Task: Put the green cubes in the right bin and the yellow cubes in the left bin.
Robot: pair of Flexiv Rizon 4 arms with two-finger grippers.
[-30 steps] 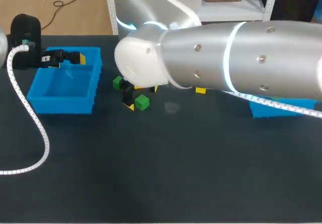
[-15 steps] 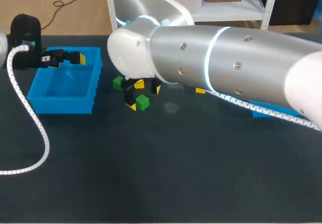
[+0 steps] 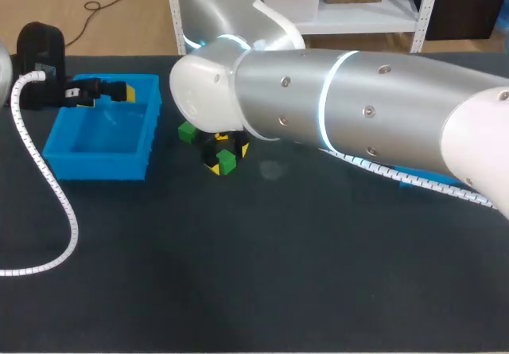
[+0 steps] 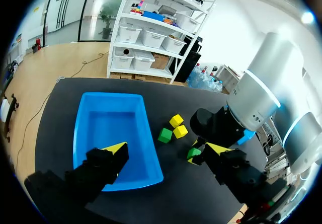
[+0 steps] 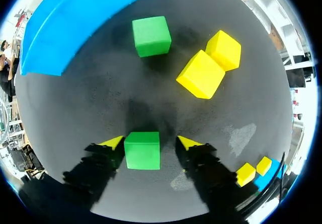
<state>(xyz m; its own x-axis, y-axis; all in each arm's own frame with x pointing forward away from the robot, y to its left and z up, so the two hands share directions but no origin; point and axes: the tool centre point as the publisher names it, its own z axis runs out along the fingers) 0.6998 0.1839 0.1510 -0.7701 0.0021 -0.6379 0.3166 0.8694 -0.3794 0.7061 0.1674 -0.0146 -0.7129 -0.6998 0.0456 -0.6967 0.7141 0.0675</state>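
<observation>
Right gripper: fingers open, straddling a green cube that rests on the table, with a gap visible at one finger. Nothing is gripped. In the head view, this cube lies upper left of centre.

Left gripper: fingers wide apart, empty, above the left bin, upper left of the frame.

cube between right fingers | touching cube pair ahead | bin beyond
</observation>
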